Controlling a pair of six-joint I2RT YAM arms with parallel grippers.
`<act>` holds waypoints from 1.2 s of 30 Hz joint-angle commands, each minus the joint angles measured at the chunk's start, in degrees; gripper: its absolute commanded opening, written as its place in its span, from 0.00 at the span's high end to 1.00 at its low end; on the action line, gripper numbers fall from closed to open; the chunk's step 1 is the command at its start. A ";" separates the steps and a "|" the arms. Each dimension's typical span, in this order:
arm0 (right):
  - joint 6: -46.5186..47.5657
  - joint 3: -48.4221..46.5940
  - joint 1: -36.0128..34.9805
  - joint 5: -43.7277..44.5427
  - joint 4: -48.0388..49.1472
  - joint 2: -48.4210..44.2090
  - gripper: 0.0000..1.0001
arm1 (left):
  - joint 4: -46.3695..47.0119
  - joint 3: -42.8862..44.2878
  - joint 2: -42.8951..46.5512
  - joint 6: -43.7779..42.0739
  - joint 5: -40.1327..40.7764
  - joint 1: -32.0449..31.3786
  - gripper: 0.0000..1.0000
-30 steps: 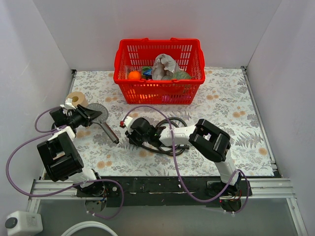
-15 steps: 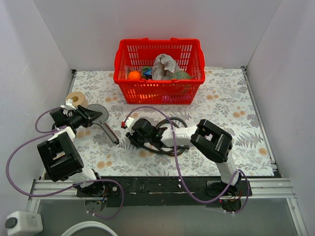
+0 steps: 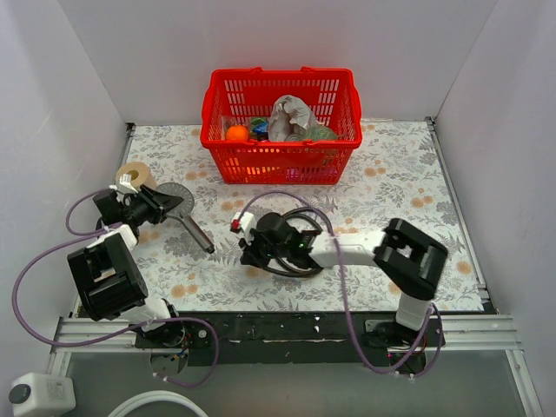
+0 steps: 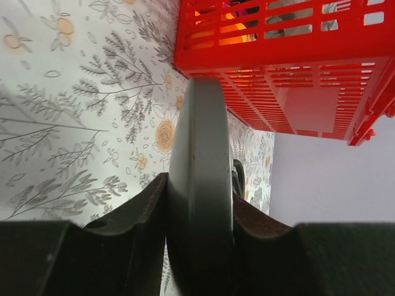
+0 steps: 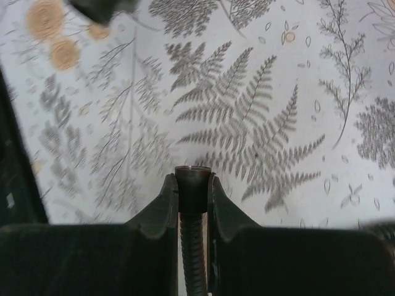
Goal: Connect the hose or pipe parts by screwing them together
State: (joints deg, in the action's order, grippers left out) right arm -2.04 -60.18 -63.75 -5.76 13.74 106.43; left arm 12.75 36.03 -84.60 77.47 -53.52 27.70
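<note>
The grey hand shower (image 3: 180, 199) lies at the left, its handle (image 3: 198, 235) slanting toward the near right. My left gripper (image 3: 162, 205) is shut on the round head, which shows edge-on (image 4: 197, 160) between the two fingers (image 4: 143, 206). The dark coiled hose (image 3: 300, 217) lies at mid table. My right gripper (image 3: 250, 246) is shut on the hose's end nut (image 5: 192, 185), and the ribbed hose (image 5: 193, 259) runs back between its fingers (image 5: 165, 203). The nut's open end points away from the wrist, just above the patterned table. A gap separates the nut from the handle's tip (image 3: 209, 249).
A red basket (image 3: 282, 165) with an orange ball, a white bag and other items stands at the back centre, close behind the shower head (image 4: 290, 92). A tape roll (image 3: 135, 174) sits at the far left. Purple cables (image 3: 334, 261) loop over the right arm.
My right arm has swung to the right and nearer, carrying the hose end away from the shower handle. Its jaws opened briefly and closed on the nut again. The left gripper barely shifted.
</note>
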 commanded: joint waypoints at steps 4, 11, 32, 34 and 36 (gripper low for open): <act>-6.22 14.91 -2.25 -0.31 4.82 -22.47 0.99 | 5.53 0.44 1.81 0.05 5.07 -10.37 1.00; -8.68 19.05 -3.67 3.56 4.80 -25.05 0.99 | 7.90 4.48 -1.09 3.12 8.78 -20.14 1.00; -8.94 10.97 -4.28 15.70 12.02 -11.86 0.99 | 22.75 -10.45 -1.18 7.25 16.78 -19.97 1.00; -8.68 10.53 -4.63 15.34 11.75 -11.25 0.99 | 23.71 -10.80 -1.71 7.78 17.48 -19.88 1.00; -8.59 10.44 -5.07 14.73 11.40 -10.98 0.99 | 24.42 -11.16 -2.15 8.22 17.74 -19.71 1.00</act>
State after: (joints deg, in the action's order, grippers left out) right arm -10.90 -47.22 -67.68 8.60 22.26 94.32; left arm 30.72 25.30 -86.80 84.31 -36.64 7.44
